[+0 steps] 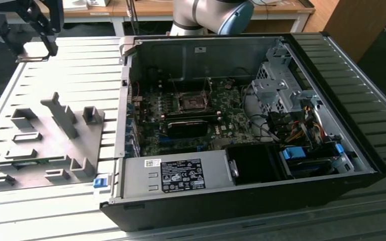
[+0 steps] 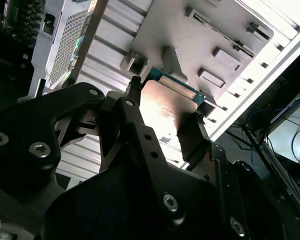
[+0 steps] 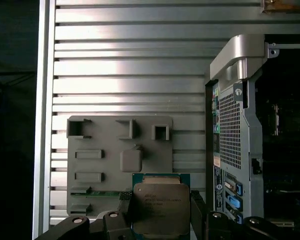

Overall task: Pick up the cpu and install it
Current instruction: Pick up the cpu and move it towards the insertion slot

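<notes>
You have the cpu picked up, but it is not in yet.
Your gripper squeezes it by two sides, near the grey fixture plate. The socket, mid-frame in the exterior view, is well apart, so I think it needs a flat, tight carry.

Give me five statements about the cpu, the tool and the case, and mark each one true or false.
1. The tool is shut on the cpu. True.
2. The cpu is already installed. False: the tool holds it outside the computer case.
3. The computer case lies with its side open. True.
4. The tool is down inside the case. False: in the exterior view it hangs beyond the case, towards the exterior view's left.
5. The grey fixture plate lies on the exterior view's right of the case. False: it lies on the left.
</notes>
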Available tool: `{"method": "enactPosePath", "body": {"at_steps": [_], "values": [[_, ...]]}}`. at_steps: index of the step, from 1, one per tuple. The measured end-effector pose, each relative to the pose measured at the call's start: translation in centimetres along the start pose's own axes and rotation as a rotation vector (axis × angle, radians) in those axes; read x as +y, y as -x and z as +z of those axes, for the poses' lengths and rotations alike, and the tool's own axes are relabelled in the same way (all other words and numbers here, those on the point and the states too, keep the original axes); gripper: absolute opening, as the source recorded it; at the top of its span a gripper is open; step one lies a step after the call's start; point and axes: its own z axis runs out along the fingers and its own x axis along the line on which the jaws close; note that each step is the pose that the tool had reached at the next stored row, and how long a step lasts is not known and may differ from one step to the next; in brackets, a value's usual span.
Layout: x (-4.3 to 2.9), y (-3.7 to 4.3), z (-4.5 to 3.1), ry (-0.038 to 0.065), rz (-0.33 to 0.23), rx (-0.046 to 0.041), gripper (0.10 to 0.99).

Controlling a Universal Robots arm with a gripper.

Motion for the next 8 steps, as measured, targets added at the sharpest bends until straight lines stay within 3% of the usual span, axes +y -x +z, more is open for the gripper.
{"method": "enactPosePath", "body": {"at_steps": [8], "values": [[0.15,1.32,-0.02,0.000,0.000,0.0008,0.545]]}}
